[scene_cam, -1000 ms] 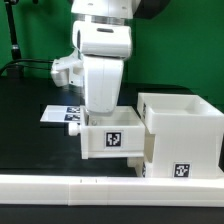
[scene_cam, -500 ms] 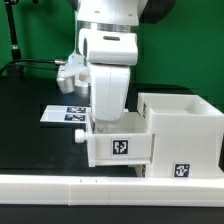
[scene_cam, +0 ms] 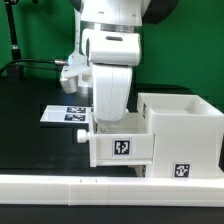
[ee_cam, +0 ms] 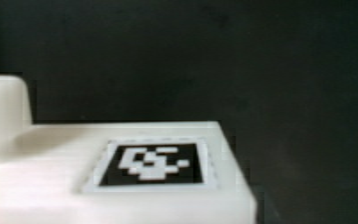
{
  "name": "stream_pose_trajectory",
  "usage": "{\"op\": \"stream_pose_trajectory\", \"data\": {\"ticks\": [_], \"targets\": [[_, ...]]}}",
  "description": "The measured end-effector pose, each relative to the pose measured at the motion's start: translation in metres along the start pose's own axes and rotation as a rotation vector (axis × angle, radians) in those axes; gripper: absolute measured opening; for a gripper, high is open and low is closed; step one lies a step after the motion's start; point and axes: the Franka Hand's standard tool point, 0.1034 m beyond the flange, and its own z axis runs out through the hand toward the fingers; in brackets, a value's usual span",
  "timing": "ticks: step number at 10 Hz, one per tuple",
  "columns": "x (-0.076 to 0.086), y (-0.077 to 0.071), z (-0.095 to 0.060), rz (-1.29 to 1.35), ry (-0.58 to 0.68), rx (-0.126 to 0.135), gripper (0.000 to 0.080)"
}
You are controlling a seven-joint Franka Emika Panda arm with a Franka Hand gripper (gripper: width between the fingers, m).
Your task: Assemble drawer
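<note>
Tray (scene_cam: 122,146) knob (scene_cam: 80,138) toward exterior view's left

Exterior view faces the drawer (scene_cam: 150,135) from low, close front — wrist view looks down, very near, onto its tagged knob side.

A large white plastic boxy housing (scene_cam: 182,135) stands upright, a black-and-white square tag on its front. A smaller white tray (scene_cam: 121,146) with a small white round knob (scene_cam: 80,137) juts from its side, level, its own tag facing forward (ee_cam: 155,163).
</note>
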Motion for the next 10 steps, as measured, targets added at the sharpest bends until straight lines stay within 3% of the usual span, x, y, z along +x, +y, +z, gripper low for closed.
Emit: {"op": "stream_pose_trajectory", "data": {"ticks": [7, 10], "targets": [[0.003, -0.001, 0.001, 0.017, -0.002, -0.002, 0.0044], [0.004, -0.015, 0.003, 0.011, -0.002, 0.004, 0.0044]]}}
